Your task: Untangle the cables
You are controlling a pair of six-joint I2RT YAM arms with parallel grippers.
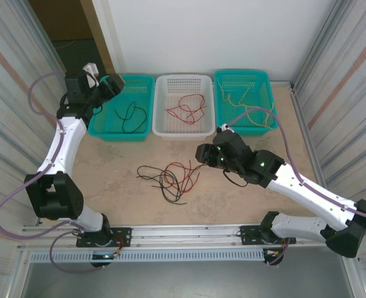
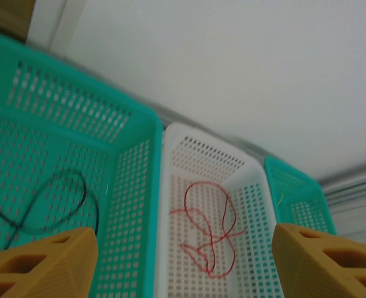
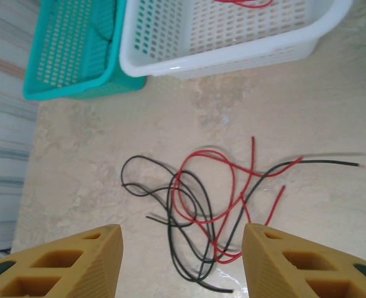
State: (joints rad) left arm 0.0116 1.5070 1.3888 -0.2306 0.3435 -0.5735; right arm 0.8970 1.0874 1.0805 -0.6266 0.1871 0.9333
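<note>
- First, the tangle [image 1: 170, 179] of red and black cables is seen lying on the table [image 1: 108, 186], between the arm bases and the row of baskets. It is spread mostly left to right, and its loops are crossed over one another in the middle.
- The right gripper [image 1: 202, 154] is found just beside the tangle's right end. The heap lies to its left and a little nearer the bases.
- In the right wrist view the crossed strands are seen ahead of and between the fingers [image 3: 77, 261]. One black strand [image 3: 319, 162] is trailed off to the right.
- The jaws of that gripper are held partly apart, and nothing is clamped or touched by them.
- The right arm is judged the better placed for the coming pick. A loose end such as that black strand is likely to be drawn out more easily than the knotted middle.
- Farther back, three baskets are set side by side:
  - the left teal basket [image 1: 119, 134], in which a black cable [image 1: 132, 117] is laid;
  - the white basket [image 1: 181, 135], in which red cables [image 1: 186, 110] are laid;
  - the right teal basket [image 1: 251, 128], in which yellow cables [image 1: 248, 108] are laid.
- Farthest, the left gripper [image 1: 113, 85] is hung over the far left part of the left teal basket, well apart from the tangle. Its fingertips [image 2: 71, 245] are spread wide, and nothing is held between them.
</note>
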